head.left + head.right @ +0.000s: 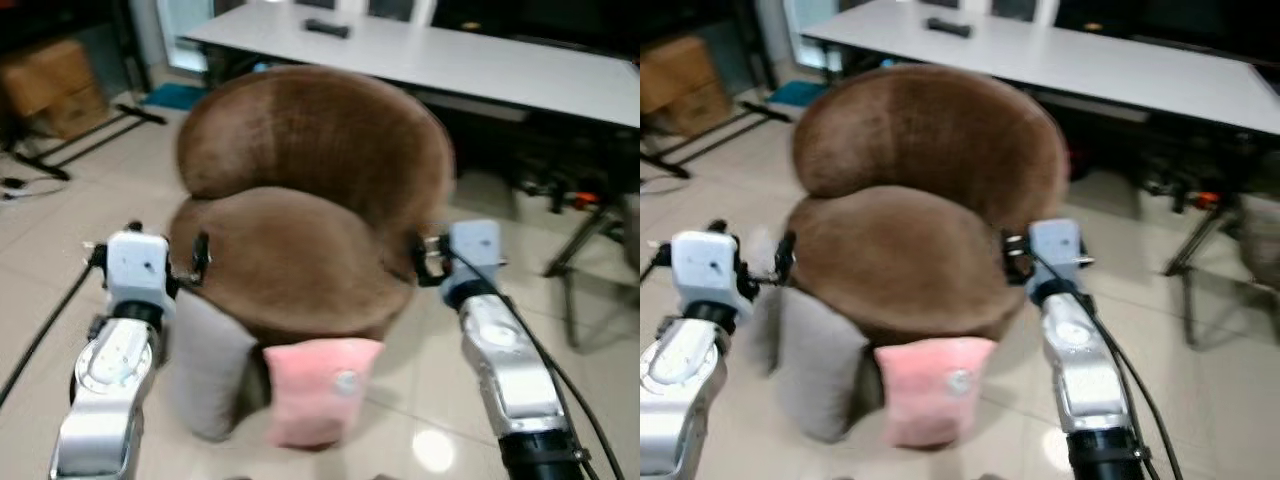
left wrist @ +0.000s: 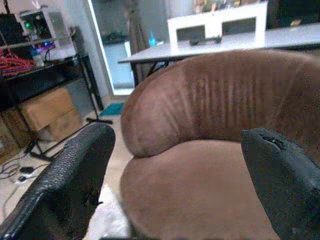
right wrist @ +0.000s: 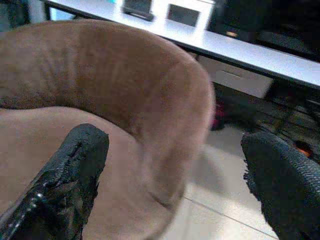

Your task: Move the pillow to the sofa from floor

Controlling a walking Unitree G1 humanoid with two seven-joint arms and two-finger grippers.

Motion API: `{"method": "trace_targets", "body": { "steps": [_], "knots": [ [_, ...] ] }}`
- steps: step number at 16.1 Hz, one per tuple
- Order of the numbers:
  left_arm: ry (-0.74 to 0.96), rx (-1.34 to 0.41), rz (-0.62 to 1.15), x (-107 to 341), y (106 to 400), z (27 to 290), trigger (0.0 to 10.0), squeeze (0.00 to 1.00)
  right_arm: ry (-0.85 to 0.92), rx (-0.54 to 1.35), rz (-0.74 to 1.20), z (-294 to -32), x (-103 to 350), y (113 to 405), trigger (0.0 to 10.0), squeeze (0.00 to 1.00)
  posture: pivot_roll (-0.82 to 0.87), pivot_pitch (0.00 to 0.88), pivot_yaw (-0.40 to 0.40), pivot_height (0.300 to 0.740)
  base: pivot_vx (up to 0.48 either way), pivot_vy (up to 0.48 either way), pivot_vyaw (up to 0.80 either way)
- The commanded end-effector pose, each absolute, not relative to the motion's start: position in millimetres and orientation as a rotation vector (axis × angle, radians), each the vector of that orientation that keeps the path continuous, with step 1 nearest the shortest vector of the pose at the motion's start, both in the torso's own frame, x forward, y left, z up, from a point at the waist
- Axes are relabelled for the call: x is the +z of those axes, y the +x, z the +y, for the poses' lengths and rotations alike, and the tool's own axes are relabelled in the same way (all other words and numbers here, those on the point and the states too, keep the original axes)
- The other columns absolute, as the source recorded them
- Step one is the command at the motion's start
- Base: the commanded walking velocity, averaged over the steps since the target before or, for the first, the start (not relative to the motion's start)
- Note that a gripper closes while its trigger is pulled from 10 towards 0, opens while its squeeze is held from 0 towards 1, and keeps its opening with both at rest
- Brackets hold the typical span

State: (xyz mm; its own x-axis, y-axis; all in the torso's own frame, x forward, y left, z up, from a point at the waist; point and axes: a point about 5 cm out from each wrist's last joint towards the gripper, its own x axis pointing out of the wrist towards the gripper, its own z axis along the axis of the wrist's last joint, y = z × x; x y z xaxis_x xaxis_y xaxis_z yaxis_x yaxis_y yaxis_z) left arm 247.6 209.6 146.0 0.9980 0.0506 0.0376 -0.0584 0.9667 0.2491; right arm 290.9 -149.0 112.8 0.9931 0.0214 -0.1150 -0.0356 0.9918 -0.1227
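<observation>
Two raised arms flanking the sofa (image 1: pixel 300 200), left tool (image 2: pixel 175 185) and right tool (image 3: pixel 170 180) both spread wide.

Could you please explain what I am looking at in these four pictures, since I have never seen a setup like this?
This is a walking humanoid robot with two silver arms. The two wide pictures come from its head camera, looking down. The left gripper and right gripper are raised on either side of a round brown sofa chair. Both are open and hold nothing. The other two pictures come from wrist cameras looking along each gripper's black fingers at the chair. On the tiled floor, a pink pillow and a grey pillow lean against the chair's front. A white table stands behind.
</observation>
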Motion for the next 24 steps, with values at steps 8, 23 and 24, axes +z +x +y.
{"method": "trace_targets", "body": {
  "steps": [8, 23, 24],
  "knots": [
    [0.228, 0.072, -0.054, 148.3, 248.1, 213.7, 10.0, 0.00, -0.132, 0.065, 0.111, -142.9, 112.3, 290.9, 10.0, 1.00, 0.01, 0.000, -0.016, 0.740, 0.000, -0.167, 0.00],
    [0.222, 0.066, -0.055, 147.2, 247.4, 215.8, 10.0, 0.00, -0.132, 0.052, 0.113, -140.7, 111.7, 291.9, 10.0, 1.00, 0.02, 0.000, -0.014, 0.740, 0.314, 0.000, 0.43],
    [0.224, 0.065, -0.055, 147.2, 247.4, 216.1, 10.0, 0.00, -0.139, 0.068, 0.113, -139.0, 111.6, 292.3, 10.0, 1.00, 0.02, 0.000, -0.014, 0.740, 0.319, 0.000, 0.00]
  ]
}}
